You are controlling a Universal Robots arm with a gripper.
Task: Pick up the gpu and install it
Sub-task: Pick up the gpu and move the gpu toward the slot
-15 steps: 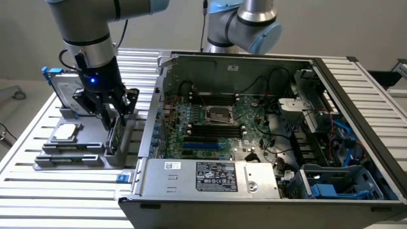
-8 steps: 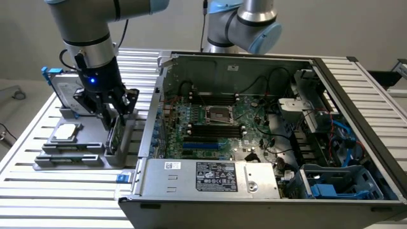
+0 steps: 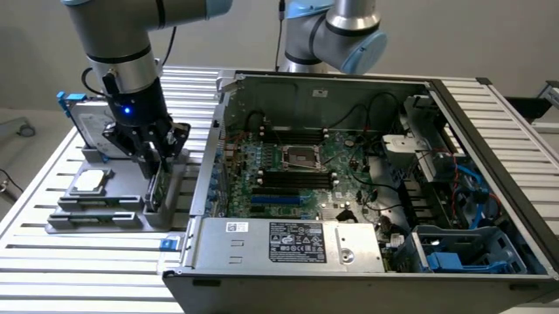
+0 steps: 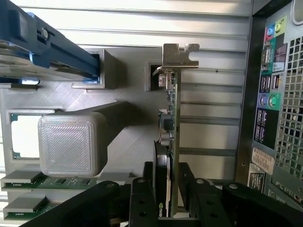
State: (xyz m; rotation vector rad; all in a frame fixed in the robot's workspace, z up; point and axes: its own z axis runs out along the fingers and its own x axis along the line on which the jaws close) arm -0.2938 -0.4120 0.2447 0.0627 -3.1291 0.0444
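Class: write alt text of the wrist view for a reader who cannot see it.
The pincer straddles the middle of the gpu, which stands on edge in a grey holder, its silver bracket at one end. A computer case's port panel is alongside.

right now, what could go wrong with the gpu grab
The claw sits around the middle of the gpu, but the card may tilt and bind in the gray holder on lifting. The computer case stands close beside the holder, so a swung card might clip it.
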